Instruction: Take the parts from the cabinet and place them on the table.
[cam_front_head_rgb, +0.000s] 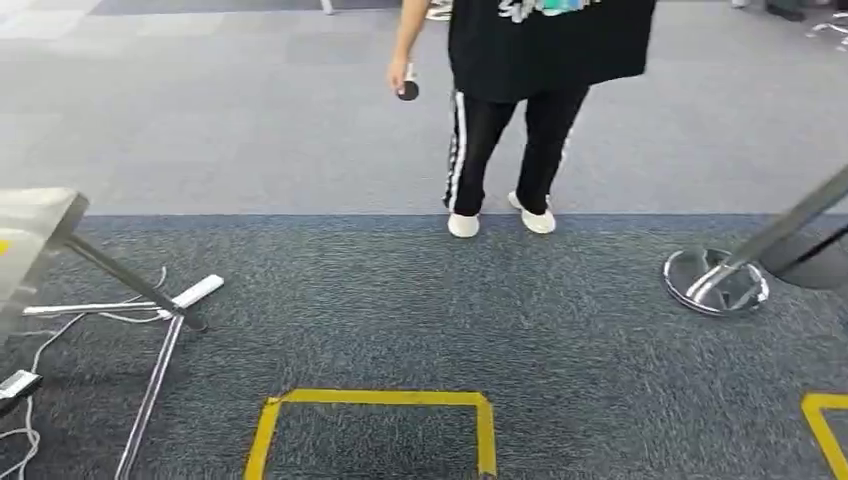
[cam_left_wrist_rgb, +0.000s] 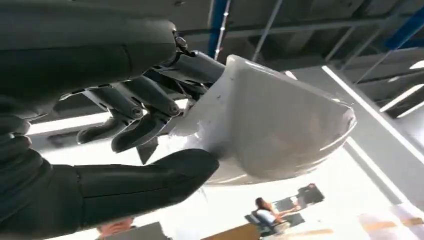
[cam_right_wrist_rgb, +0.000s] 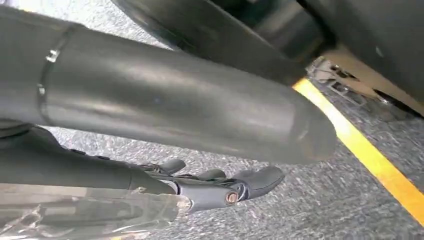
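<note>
gripped in the robot's left hand (cam_left_wrist_rgb: 125, 125), a white moulded part (cam_left_wrist_rgb: 270, 125) sits close to the left wrist camera, thumb (cam_left_wrist_rgb: 150, 180) under its curved shell and dark fingers (cam_left_wrist_rgb: 145, 107) curled over its near edge; ceiling beams and a seated person (cam_left_wrist_rgb: 265, 212) show beyond it. the right hand (cam_right_wrist_rgb: 220, 187) hangs over speckled grey carpet (cam_right_wrist_rgb: 280, 215) beside a yellow floor line (cam_right_wrist_rgb: 370, 155), its fingers lying fairly straight beside a crinkled clear plastic wrap (cam_right_wrist_rgb: 90, 212); whether it holds that wrap cannot be told. from the head view, a yellow taped square (cam_front_head_rgb: 375, 430) marks the dark carpet directly ahead. further off, a person (cam_front_head_rgb: 520, 110) in a black shirt, striped black trousers and white shoes stands at the carpet's edge, holding a small dark object (cam_front_head_rgb: 407, 90). a tilted metal stand (cam_front_head_rgb: 150, 300) with white cables (cam_front_head_rgb: 60, 320) lies to the left, a chrome post base (cam_front_head_rgb: 716, 281) to the right.
</note>
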